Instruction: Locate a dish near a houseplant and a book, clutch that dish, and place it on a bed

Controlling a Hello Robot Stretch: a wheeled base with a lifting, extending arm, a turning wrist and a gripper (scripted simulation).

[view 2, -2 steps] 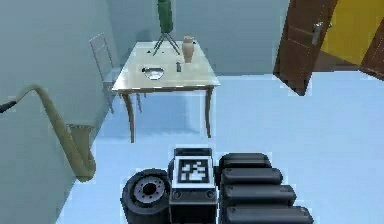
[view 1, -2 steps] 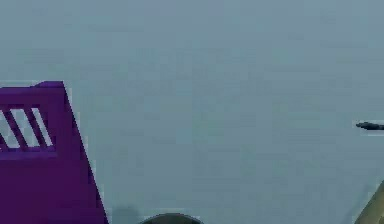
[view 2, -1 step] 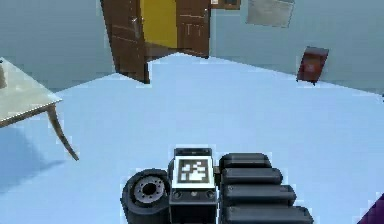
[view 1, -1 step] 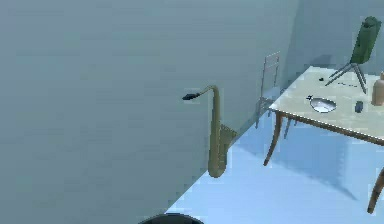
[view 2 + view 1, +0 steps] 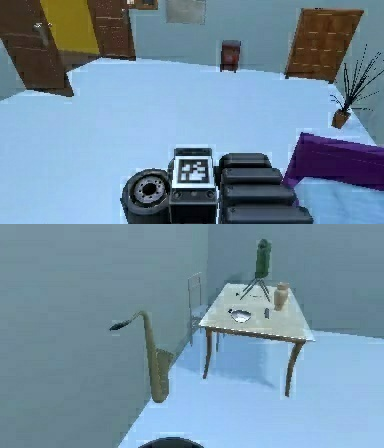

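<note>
Dish: a small shallow thing, pale with a dark rim, which I log as the dish (image 5: 240,315). It lies on the table (image 5: 290,326), at 1 o'clock in the forward view and well apart from the robot. On the tabletop it sits toward the 8 o'clock corner. A dark green thing on a three-legged stand (image 5: 261,264) is at its 1 o'clock and a tan vase (image 5: 282,294) at its 2 o'clock. A small dark thing (image 5: 266,312), too small to name, lies near it at 3 o'clock. A saxophone (image 5: 152,354) leans on the wall at 9 o'clock.

Arm side view: the bed (image 5: 340,162), purple frame, is at 4 o'clock, with a houseplant (image 5: 350,95) at 2 o'clock near it.

Gripper (image 5: 148,192): dark body at 6 o'clock, beside a white marked square (image 5: 193,170). The fingers can't be made out, so I cannot tell how they stand or whether it holds anything.

Handling (judged): light and stiff, probably glazed, so slick and easy to chip. The low profile gives no side wall to take. The best hold is the rim, one finger inside and one outside, on the near edge, clear of the stand's legs.
</note>
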